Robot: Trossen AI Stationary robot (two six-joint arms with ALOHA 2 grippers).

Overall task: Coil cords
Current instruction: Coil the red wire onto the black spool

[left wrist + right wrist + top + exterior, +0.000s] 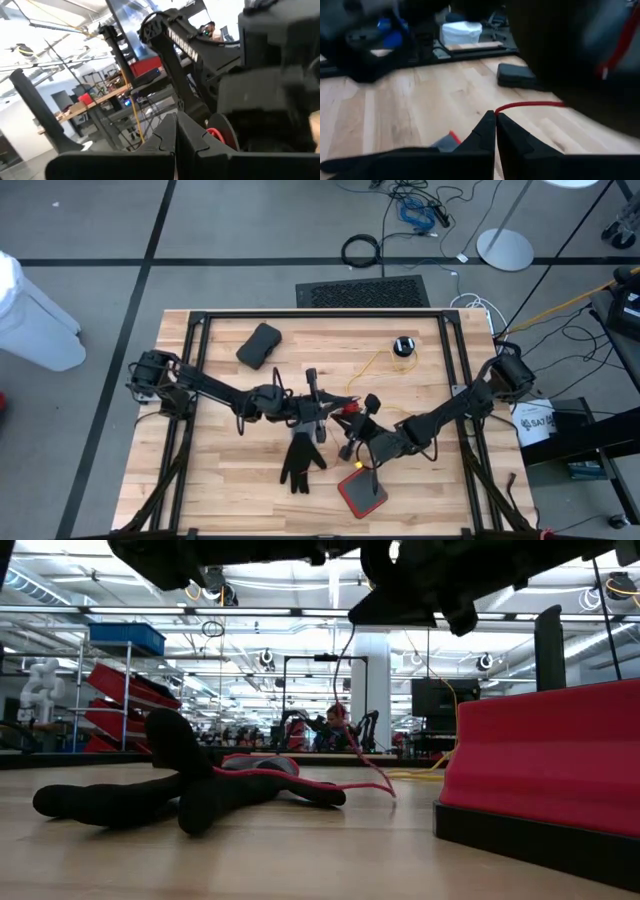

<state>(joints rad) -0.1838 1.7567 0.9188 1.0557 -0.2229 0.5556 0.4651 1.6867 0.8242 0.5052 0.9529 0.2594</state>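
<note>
A thin yellow cord point(378, 360) runs from a small black puck point(403, 346) at the far right toward the table's middle. There it rises off the wood point(455, 730) to my left gripper point(340, 402), which is shut point(176, 117). A thin red cord point(352, 730) hangs from above onto the table. My right gripper point(348, 442) sits just nearer than the left one and is shut on this red cord point(496, 115). My left gripper is shut with the yellow cord point(136, 117) passing close behind its fingers. The fingers hide the place of contact, so which part it holds cannot be told. My right gripper pinches the red cord point(507, 107) between its two fingertips, slanting slightly down toward the far left. From the tips the cord runs off sideways above the wood, toward my left gripper.
A black glove with red trim point(300, 462) lies flat just near of both grippers. A red box with a black base point(362, 492) stands near the front edge. A black pouch point(260, 345) lies at the far left. A black frame borders the table point(190, 380).
</note>
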